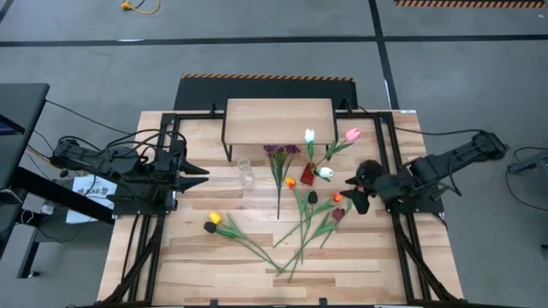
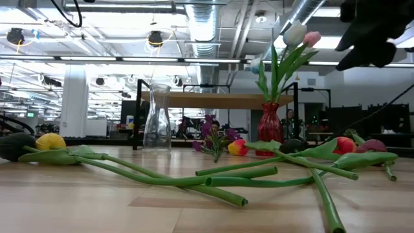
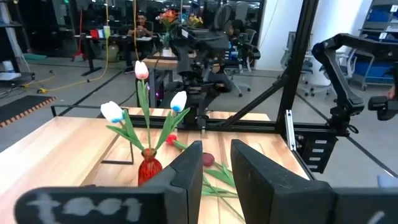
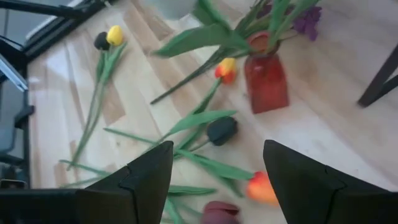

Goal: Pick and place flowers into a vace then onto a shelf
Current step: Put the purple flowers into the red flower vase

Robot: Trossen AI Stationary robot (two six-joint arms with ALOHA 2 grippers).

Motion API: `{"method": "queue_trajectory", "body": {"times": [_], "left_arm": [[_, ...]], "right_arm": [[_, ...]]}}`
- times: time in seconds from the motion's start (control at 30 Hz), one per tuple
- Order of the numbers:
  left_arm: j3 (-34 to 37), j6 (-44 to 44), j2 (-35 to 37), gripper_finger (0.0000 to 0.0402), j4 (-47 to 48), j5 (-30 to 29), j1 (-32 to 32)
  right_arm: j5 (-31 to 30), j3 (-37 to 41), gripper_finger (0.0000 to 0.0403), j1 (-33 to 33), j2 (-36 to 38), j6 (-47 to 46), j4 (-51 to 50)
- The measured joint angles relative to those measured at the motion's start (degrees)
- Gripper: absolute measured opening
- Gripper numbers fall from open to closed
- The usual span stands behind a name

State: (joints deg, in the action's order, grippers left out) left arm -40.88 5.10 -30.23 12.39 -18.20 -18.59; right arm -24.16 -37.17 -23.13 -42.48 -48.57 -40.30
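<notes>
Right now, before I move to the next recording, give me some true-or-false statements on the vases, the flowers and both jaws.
1. The red vase holds tulips. True.
2. The clear glass vase holds a flower. False: it stands empty.
3. The right gripper has its jaws open over the loose flowers, holding nothing. True.
4. The yellow tulip stands in the red vase. False: it lies on the table on the left arm's side.
5. The left gripper holds a stem. False: nothing is between its jaws.
</notes>
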Motion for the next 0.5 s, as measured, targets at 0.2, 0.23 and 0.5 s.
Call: {"method": "queue_trajectory", "body": {"times": [0.2, 0.23, 0.5], "left_arm": [[0.00, 0.01, 1.51, 0.0073, 2.15, 2.14, 0.00], [0.00, 0.04, 1.57, 0.0073, 2.09, 2.89, 0.00], [0.00, 0.04, 1.52, 0.0073, 2.17, 7.86, 0.00]], "right_arm": [[-9.04, 0.00, 0.0244, -12.16, -7.79, -13.07, 2.59], [-10.42, 0.00, 0.0244, -13.96, -9.32, -14.98, 3.39], [-22.40, 0.00, 0.0244, -24.00, -22.95, -28.52, 11.97]]}}
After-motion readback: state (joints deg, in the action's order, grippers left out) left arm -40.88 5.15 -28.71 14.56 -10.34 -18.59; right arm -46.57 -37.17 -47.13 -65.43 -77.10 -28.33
